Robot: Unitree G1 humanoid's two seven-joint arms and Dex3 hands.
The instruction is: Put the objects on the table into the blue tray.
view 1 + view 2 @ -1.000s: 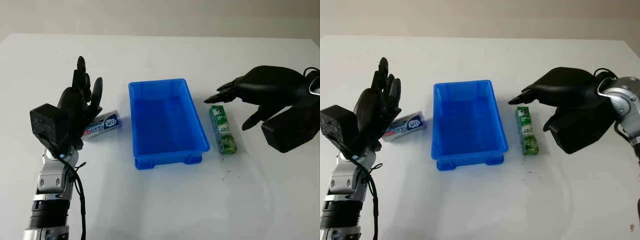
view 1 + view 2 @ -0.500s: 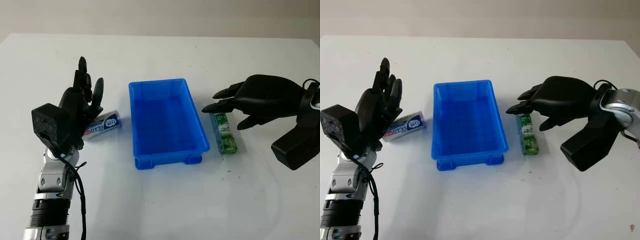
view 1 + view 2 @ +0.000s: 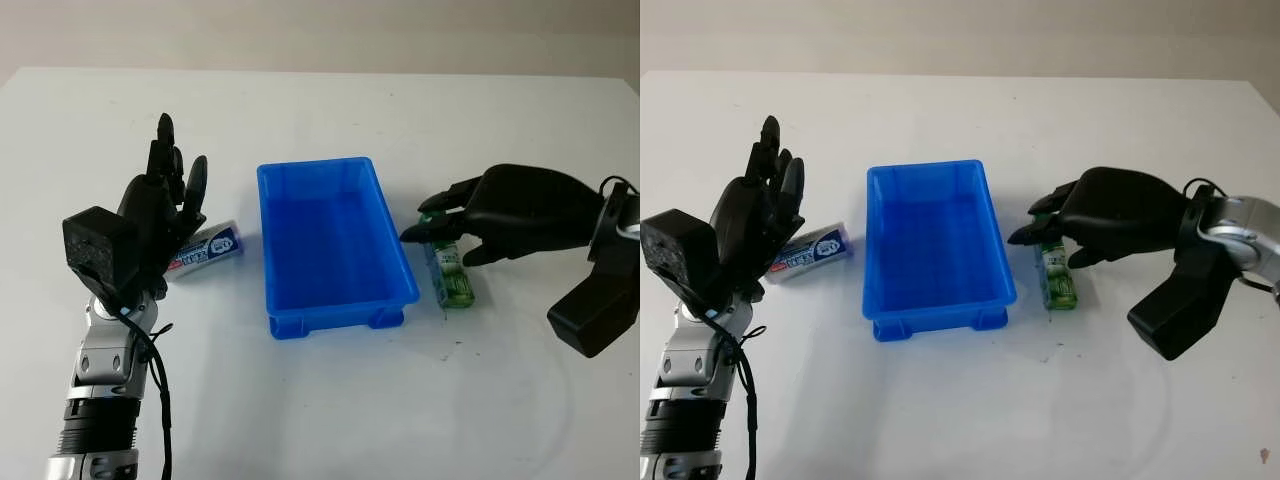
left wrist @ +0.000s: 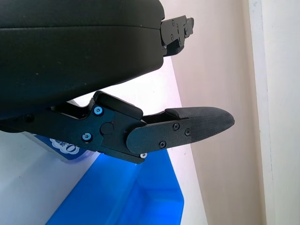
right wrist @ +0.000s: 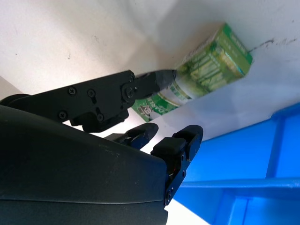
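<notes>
The green box (image 3: 449, 269) lies flat on the white worktop (image 3: 330, 400), just beside the right wall of the blue tray (image 3: 333, 247) and running roughly along it. The right hand (image 3: 470, 226) is over the box's far end, its fingers still open above that end: in the right wrist view one finger (image 5: 136, 86) shows at one side of the box (image 5: 206, 70) and the two others sit at the opposite side, near the tray wall. Whether they actually press the box cannot be told; the box sits on the worktop, not lifted.

The tray is empty. On its other side, near its left wall, a blue-and-white tube-like pack (image 3: 207, 249) lies on the worktop. The left hand (image 3: 160, 205) is raised upright just beside that pack, open and holding nothing.
</notes>
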